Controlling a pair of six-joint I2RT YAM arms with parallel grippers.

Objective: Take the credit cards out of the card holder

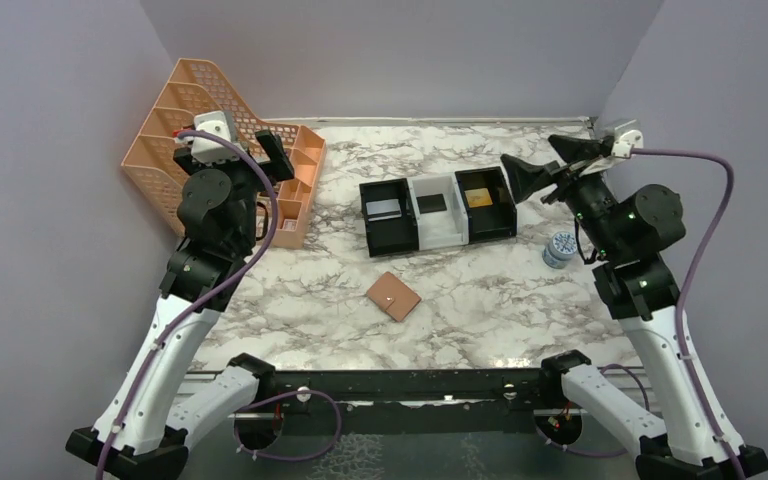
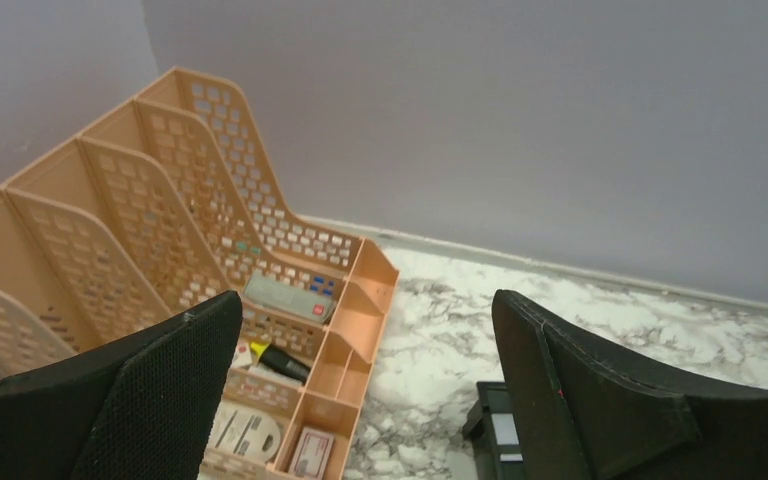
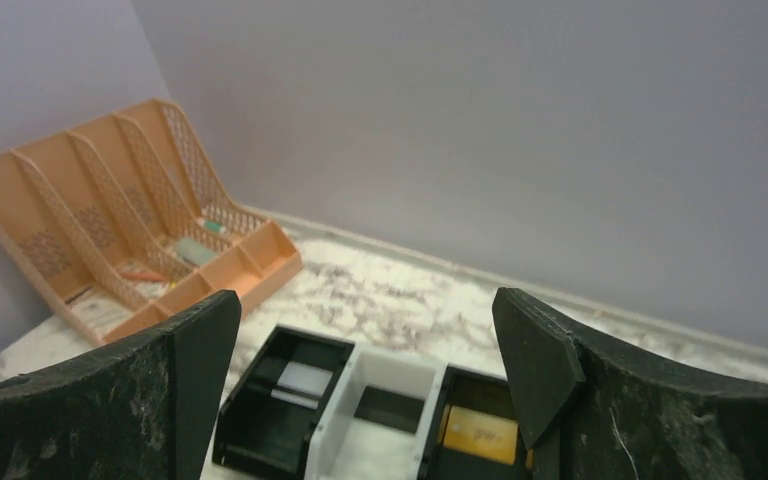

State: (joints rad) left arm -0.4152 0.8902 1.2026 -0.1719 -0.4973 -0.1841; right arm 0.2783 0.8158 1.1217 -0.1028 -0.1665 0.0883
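Top external: credit cards (image 1: 478, 197) seemingly already sit in trays (image 1: 390, 243) beyond the card holder (image 1: 393, 296); left gripper (image 1: 272, 158), right gripper (image 1: 552, 165) gape empty.

The card holder (image 1: 393, 296) lies flat on the counter (image 1: 500, 290), tan-brown leather face up, turned cornerwise, with a small pale dot at its middle. Farther back, three cards lie flat in joined trays: a silver-grey card (image 1: 384, 208) in the left black tray (image 1: 392, 236), a dark card (image 1: 432, 202) in the white middle tray (image 1: 440, 228), and a gold card (image 1: 478, 197) in the right black tray (image 1: 490, 222).
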